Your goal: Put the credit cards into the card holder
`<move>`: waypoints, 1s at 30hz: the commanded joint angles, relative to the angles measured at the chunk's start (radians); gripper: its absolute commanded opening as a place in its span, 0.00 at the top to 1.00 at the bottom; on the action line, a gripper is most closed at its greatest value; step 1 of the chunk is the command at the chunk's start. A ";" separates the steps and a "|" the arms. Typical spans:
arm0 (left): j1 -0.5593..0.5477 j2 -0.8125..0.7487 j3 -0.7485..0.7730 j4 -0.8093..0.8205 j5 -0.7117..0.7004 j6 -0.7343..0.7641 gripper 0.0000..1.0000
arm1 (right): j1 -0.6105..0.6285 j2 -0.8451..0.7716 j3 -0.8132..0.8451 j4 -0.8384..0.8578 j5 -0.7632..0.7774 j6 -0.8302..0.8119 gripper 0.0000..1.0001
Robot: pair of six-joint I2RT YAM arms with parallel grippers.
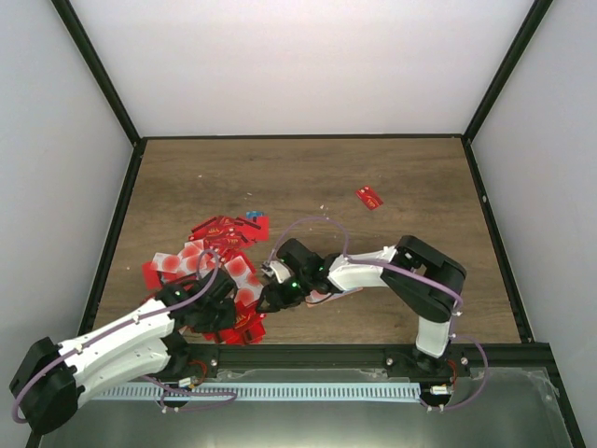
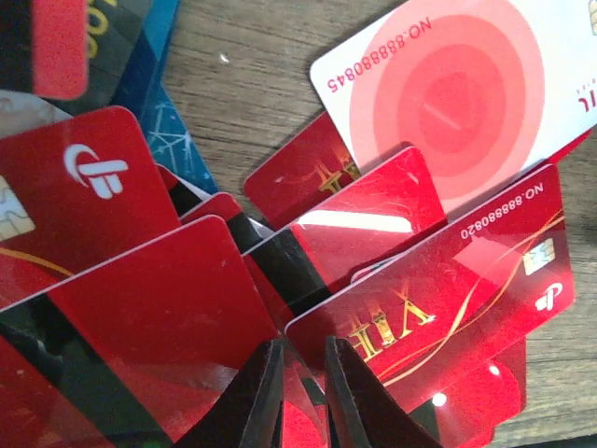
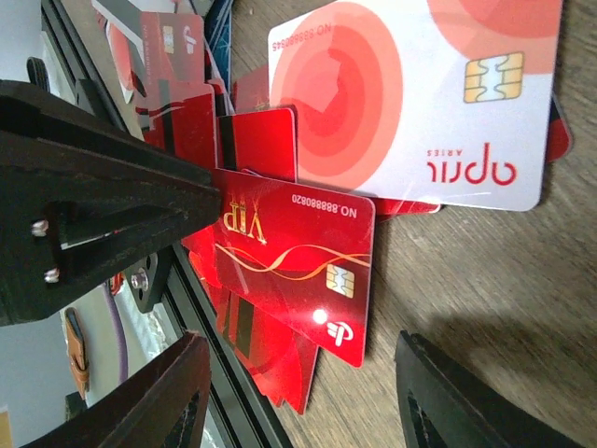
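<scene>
While the cards (image 1: 219, 257) lie heaped near-left, one stray (image 1: 369, 197) far right, none appears filed and the holder is not discernible; the left gripper (image 2: 303, 397) has jaws nearly meeting on one of the cards, the right gripper (image 3: 303, 350) jaws apart, empty.

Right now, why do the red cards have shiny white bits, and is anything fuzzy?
Left wrist view: light bounces off a red card as a white stripe, and the corner card is fuzzy, too near the lens. Right wrist view: a bright dot glints on the VIP card, and a soft shadow darkens the table. Top view: even light, nothing blurry.
</scene>
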 commanded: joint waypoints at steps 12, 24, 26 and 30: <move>-0.006 0.045 -0.078 0.037 -0.042 -0.012 0.91 | 0.018 0.068 0.014 0.066 -0.053 0.061 0.44; -0.005 0.042 -0.078 0.039 -0.043 -0.009 0.92 | 0.018 0.065 0.009 0.113 -0.081 0.101 0.62; -0.006 0.043 -0.079 0.039 -0.045 -0.011 0.92 | 0.018 0.069 0.009 0.115 -0.077 0.104 0.71; -0.005 0.040 -0.078 0.044 -0.042 -0.013 0.92 | 0.018 0.077 0.007 0.127 -0.076 0.112 0.85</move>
